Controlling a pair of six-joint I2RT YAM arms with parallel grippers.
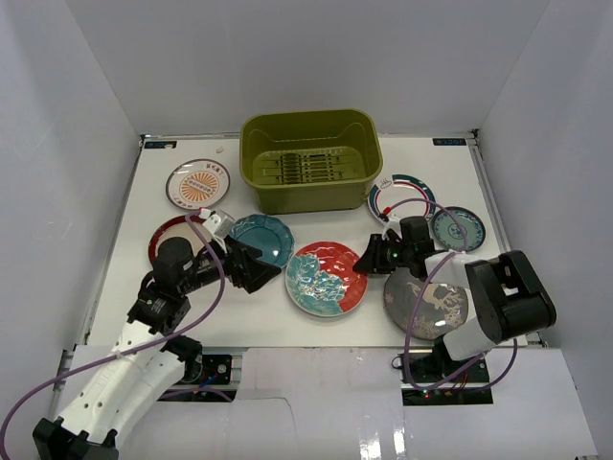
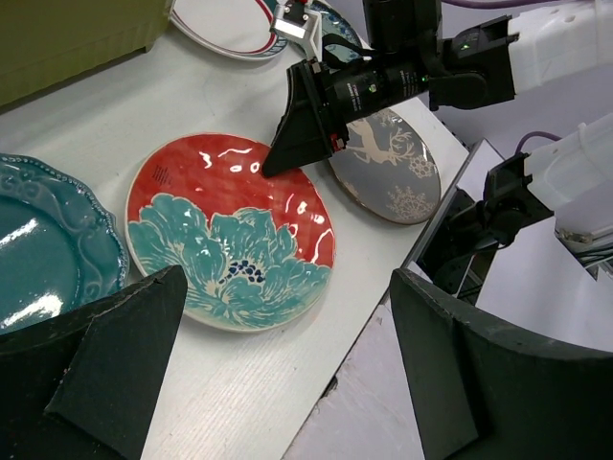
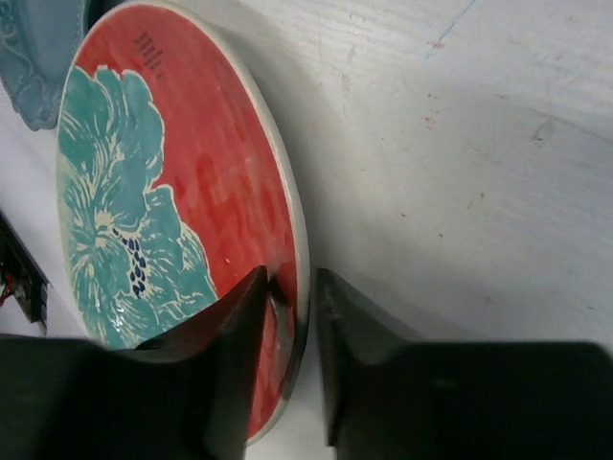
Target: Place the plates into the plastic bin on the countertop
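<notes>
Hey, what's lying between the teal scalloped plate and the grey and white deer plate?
The red-and-turquoise plate lies between them, the right hand straddling its rim; the top view shows it.

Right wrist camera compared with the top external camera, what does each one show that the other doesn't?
Only the right wrist view shows the right gripper closing, its fingers straddling the rim of the red-and-turquoise plate. Only the top external view shows the plastic bin, holding no plates, and the orange sunburst plate. Both show the red-and-turquoise plate, an edge of the teal scalloped plate and the countertop.
</notes>
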